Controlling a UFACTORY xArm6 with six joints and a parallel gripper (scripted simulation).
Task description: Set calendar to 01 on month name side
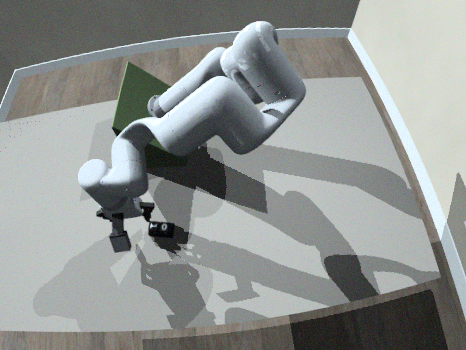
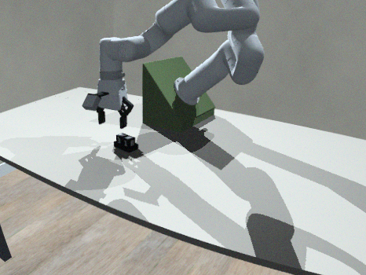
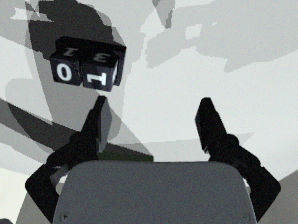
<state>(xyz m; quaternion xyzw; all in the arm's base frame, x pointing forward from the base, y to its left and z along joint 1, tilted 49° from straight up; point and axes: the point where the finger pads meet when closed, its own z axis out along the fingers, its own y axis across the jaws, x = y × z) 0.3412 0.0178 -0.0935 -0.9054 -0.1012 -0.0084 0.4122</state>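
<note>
The black tray (image 2: 134, 148) (image 3: 121, 62) lies on the table with two black number cubes side by side in it. One cube (image 1: 165, 229) (image 3: 65, 74) has a white 0 on its top face. The other cube (image 1: 153, 228) (image 3: 98, 79) has a white 1 on top, turned sideways to that 0. In the wrist view, dim digits, a 1 and a 3, show on the cubes' long-side faces. I cannot tell their upright sense surely, and the month's name is not readable. My gripper (image 2: 112, 124) (image 3: 154, 107) is open and empty, above the table and beside the cubes.
A green wedge-shaped block (image 1: 135, 100) (image 2: 157, 94) stands behind the tray, at the arm's base. The arm reaches over it. The table's front edge (image 2: 149, 225) runs across the exterior view. Broad arm shadows fall around the tray.
</note>
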